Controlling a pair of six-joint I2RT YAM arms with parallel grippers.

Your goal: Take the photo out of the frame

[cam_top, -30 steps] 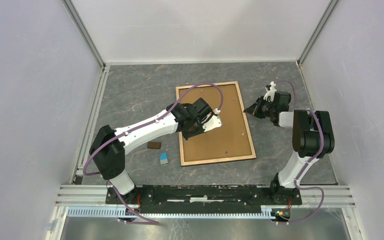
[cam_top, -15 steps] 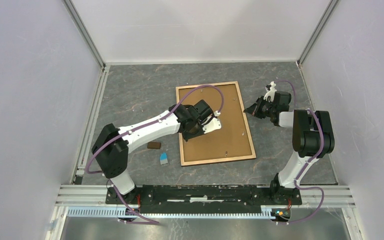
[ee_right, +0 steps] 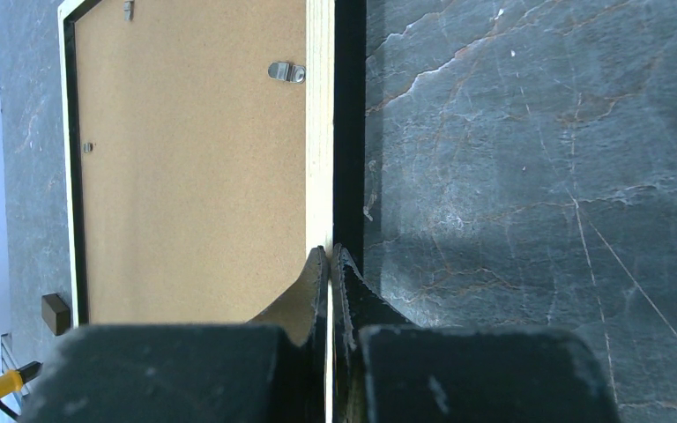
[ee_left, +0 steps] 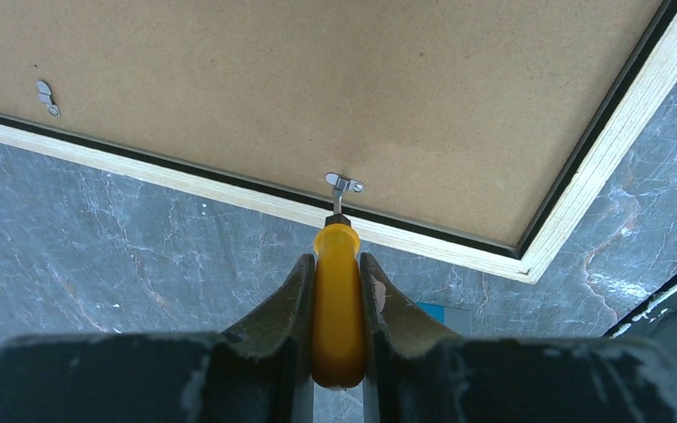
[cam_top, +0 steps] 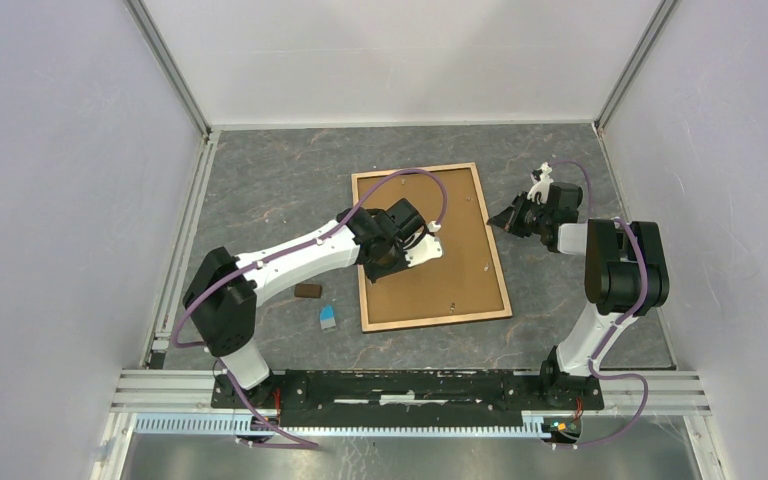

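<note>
A robotics lab test cell: plain white panel walls (cam_top: 50,200) and aluminium extrusion posts (cam_top: 168,70) enclose a grey marble-patterned tabletop (cam_top: 280,180); at 6 o'clock a mounting rail (cam_top: 410,388) carries the cabled left arm (cam_top: 290,262) and right arm (cam_top: 620,265).

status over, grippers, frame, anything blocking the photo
Left gripper shut on yellow screwdriver, tip at a metal tab. Right gripper shut, tips at the frame rim. Frame face down, backing board in place; photo not in view.

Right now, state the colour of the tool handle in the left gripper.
Yellow; the screwdriver handle in the left gripper shows best in the left wrist view.
</note>
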